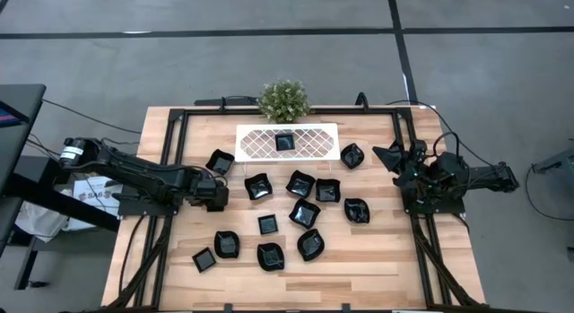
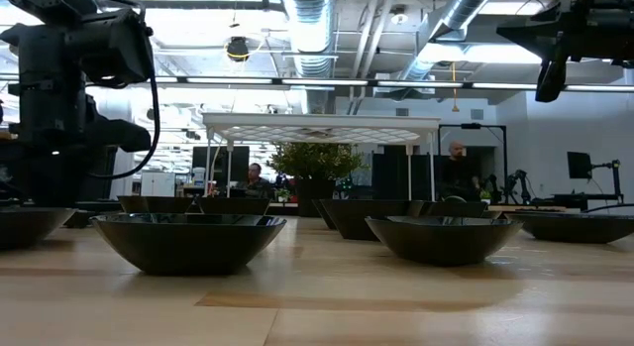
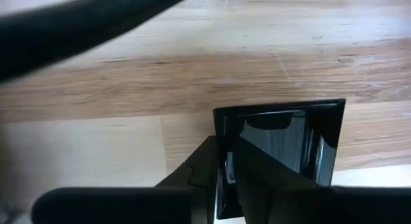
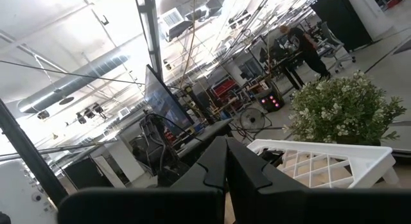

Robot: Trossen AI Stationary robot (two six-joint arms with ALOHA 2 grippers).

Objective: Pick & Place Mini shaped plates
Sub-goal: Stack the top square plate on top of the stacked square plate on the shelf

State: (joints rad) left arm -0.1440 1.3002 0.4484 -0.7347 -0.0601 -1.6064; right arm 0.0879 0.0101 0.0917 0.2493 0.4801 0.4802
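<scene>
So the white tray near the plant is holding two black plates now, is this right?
Not quite: the tray near the plant holds only one black plate, as the high view shows. The other plates lie on the table.

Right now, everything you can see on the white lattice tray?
The white lattice-patterned rectangular tray looks like plastic, with an open diamond grid. It stands level on thin legs at the wooden table's far edge, just in front of the small green potted plant. One glossy black square mini plate sits on it.
</scene>
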